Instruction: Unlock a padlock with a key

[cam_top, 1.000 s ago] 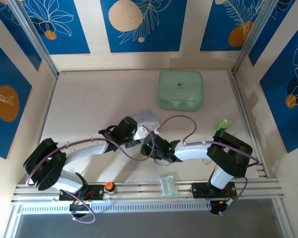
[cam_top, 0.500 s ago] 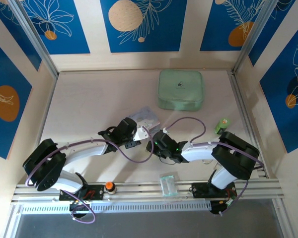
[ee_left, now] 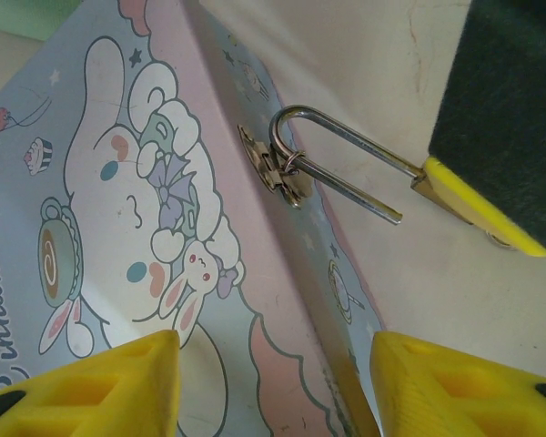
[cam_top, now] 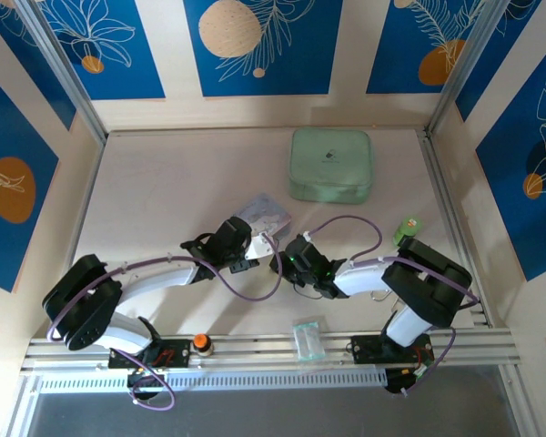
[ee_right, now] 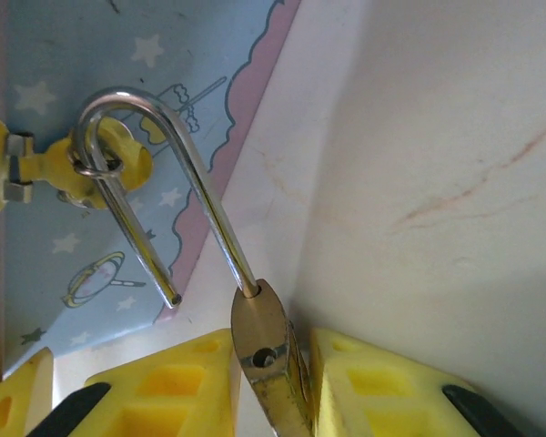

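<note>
the right tool [ee_right: 278,387] is closed to a narrow gap on the body of the tiny brass-gold padlock [ee_right: 268,360]. its yellow fingers [ee_right: 164,387] clamp the flat sides so that the body cannot turn. the padlock sits just beside the front wall of the pastel blue cartoon-printed box [ee_left: 118,200], above the cream bench [ee_right: 437,137]. its thin silver u-shaped shackle [ee_right: 220,223] is threaded through the small wire ring [ee_left: 291,164] on the box's metal hasp [ee_left: 266,173], which tethers the lock to the box. the long leg enters the body. the short leg ends in open air, apart from the body, so the lock reads as already released. the left tool [ee_left: 273,382] stands about half open with the box's upper front edge between its fingers; whether the pads bear on the box cannot be told. this placement probably braces the box against the pull of the right tool. remaining step, as judged: swing the short leg out of the ring. caution: the ring is small and the shackle may bind, and an unbraced box would drag along.
</note>
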You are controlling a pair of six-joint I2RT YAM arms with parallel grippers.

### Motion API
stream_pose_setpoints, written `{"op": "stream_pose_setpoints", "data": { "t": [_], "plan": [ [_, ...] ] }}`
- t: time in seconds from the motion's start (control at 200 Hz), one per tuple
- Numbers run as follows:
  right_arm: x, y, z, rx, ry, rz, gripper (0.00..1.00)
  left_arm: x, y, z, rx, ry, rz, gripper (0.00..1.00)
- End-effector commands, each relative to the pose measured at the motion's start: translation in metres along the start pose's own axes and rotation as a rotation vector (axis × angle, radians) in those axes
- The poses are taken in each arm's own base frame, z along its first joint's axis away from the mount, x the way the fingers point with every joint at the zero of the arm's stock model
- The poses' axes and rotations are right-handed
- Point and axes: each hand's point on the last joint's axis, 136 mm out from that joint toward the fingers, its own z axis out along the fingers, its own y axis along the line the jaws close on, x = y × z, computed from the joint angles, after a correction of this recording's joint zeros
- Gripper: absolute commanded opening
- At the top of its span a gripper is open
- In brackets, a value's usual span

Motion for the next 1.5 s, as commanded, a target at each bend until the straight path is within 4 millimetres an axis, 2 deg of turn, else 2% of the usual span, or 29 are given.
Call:
{"op": "stream_pose_setpoints", "data": {
  "t": [0.0, 0.16, 0.345, 0.495, 0.69, 0.89, 1.031, 1.126, 1.281, 1.336, 1.411, 1.496],
  "plan": [
    [-0.009, 0.021, 0.007, -0.071, -0.023, 0.047, 0.25, 0.060, -0.065, 0.004, 0.241, 0.206, 0.056, 0.54],
    [-0.012, 0.015, 0.011, -0.077, -0.012, 0.126, 0.25, 0.059, -0.067, 0.005, 0.244, 0.211, 0.068, 0.54],
    [-0.030, 0.015, 0.017, -0.162, -0.020, 0.231, 0.25, 0.061, -0.069, 0.004, 0.245, 0.219, 0.080, 0.54],
    [-0.037, 0.015, 0.013, -0.155, -0.041, 0.221, 0.25, 0.064, -0.068, 0.002, 0.239, 0.232, 0.086, 0.54],
    [-0.052, -0.002, 0.004, -0.131, -0.071, 0.253, 0.25, 0.063, -0.066, 0.001, 0.226, 0.229, 0.088, 0.54],
    [-0.042, -0.023, 0.001, -0.068, -0.042, 0.244, 0.25, 0.061, -0.060, 0.002, 0.195, 0.226, 0.068, 0.55],
    [-0.037, -0.025, 0.003, -0.066, 0.000, 0.206, 0.26, 0.053, -0.060, 0.003, 0.193, 0.188, 0.040, 0.55],
    [-0.031, -0.025, 0.003, -0.003, 0.028, 0.132, 0.34, 0.052, -0.056, 0.003, 0.176, 0.197, 0.028, 0.55],
    [-0.019, -0.026, -0.008, 0.135, 0.023, -0.162, 0.51, 0.044, -0.056, 0.000, 0.189, 0.171, 0.005, 0.57],
    [-0.016, -0.033, -0.010, 0.176, 0.044, -0.220, 0.59, 0.040, -0.055, -0.002, 0.192, 0.152, -0.012, 0.58],
    [-0.012, -0.043, -0.012, 0.201, 0.087, -0.225, 0.60, 0.038, -0.055, -0.003, 0.193, 0.144, -0.015, 0.58],
    [-0.006, -0.037, -0.011, 0.165, 0.106, -0.233, 0.59, 0.038, -0.054, -0.001, 0.186, 0.140, -0.008, 0.58]
  ]
}}
